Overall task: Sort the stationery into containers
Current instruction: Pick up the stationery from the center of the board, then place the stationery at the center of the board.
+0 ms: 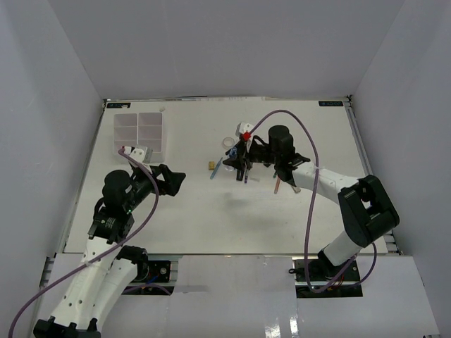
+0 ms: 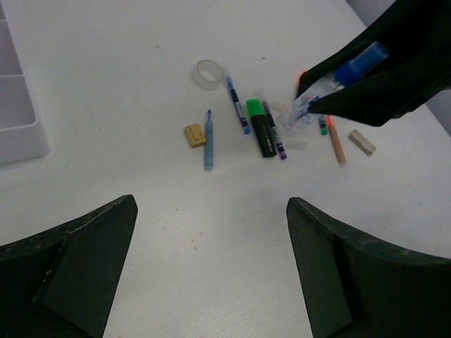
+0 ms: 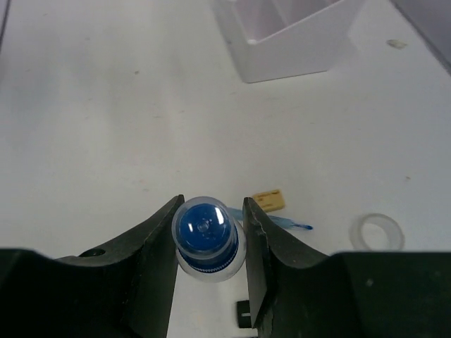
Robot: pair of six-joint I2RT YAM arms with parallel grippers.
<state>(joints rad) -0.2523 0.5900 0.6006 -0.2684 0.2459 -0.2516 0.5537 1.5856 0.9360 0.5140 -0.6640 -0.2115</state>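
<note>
**One slip risk flagged**

Clenched at its round body by right end effector [image 3: 210, 232], glue bottle [image 2: 359, 63] is held above surface [image 1: 211, 222] centre. It could be shaken loose before far-left-corner tray [image 1: 164, 134] is reached. Nothing is held by left end effector [image 2: 211, 211], spread wide.

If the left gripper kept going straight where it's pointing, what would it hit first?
Likely the light blue pen, with the brass clip right beside it. The open left gripper aims there, though it might reach bare table first.
</note>
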